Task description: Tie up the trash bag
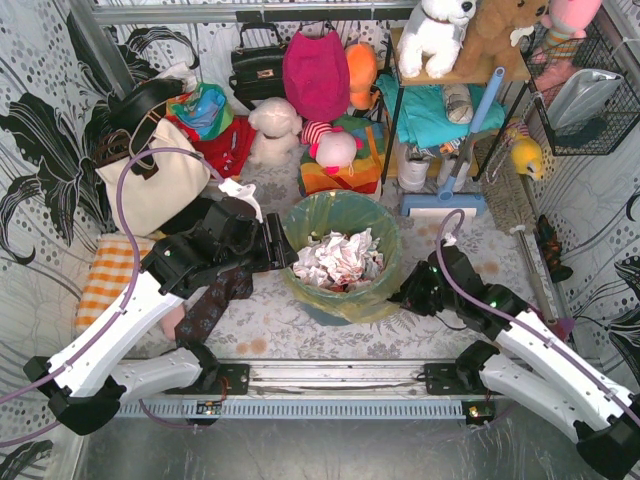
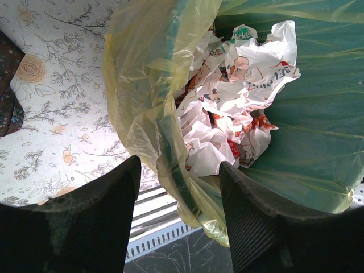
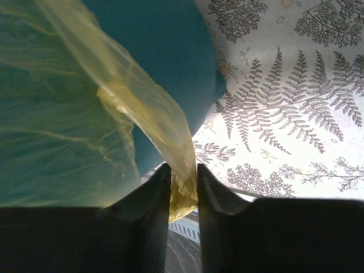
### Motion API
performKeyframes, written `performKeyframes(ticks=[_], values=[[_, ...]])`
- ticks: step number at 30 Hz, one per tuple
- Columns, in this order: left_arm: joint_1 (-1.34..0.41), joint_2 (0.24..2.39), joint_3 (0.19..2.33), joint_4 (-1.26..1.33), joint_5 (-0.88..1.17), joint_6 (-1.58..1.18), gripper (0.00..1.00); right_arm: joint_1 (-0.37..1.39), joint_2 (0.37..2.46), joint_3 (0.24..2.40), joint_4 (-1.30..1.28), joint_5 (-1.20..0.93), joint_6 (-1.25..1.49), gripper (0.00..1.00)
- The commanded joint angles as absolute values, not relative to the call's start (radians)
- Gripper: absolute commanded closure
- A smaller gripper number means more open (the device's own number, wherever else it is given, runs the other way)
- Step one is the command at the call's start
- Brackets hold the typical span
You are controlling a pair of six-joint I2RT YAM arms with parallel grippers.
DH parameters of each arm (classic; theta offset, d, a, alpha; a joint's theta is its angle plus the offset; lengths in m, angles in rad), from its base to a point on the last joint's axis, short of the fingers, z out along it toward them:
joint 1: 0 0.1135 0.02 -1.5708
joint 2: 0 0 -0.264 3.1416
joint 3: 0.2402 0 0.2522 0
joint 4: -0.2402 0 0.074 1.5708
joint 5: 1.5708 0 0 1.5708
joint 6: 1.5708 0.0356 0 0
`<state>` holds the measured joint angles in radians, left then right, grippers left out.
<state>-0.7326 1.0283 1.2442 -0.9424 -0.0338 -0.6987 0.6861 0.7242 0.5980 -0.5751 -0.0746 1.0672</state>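
Observation:
The trash bag [image 1: 372, 296] is thin yellow-green plastic lining a round teal bin [image 1: 322, 312] at the table's middle, with crumpled white paper [image 1: 338, 260] inside. My left gripper [image 1: 283, 250] is open at the bin's left rim. In the left wrist view the bag's folded edge [image 2: 170, 142] over the rim hangs between my open fingers [image 2: 94, 222], with the paper [image 2: 227, 108] beyond. My right gripper [image 1: 408, 291] is at the bin's right side. In the right wrist view it [image 3: 183, 187] is shut on a gathered strip of the bag [image 3: 153, 108], pulled away from the bin wall [image 3: 165, 45].
A cream canvas tote bag [image 1: 150, 185] stands at the back left, an orange checked cloth [image 1: 105, 275] on the left, a dark patterned cloth [image 1: 215, 300] under my left arm. Plush toys, bags and a shelf [image 1: 440, 100] crowd the back. A metal rail [image 1: 330, 378] runs along the near edge.

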Motion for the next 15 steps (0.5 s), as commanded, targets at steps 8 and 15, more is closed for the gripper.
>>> performKeyframes(ticks=[8,15], values=[[-0.736,1.004,1.210,-0.908,-0.072,-0.703,0.39,0.692,0.677,0.814,-0.654,-0.016,1.038,1.00],[-0.736,0.975,1.203,-0.905,-0.043,-0.728,0.42,0.692,0.817,1.043,-0.761,0.055,0.918,1.00]])
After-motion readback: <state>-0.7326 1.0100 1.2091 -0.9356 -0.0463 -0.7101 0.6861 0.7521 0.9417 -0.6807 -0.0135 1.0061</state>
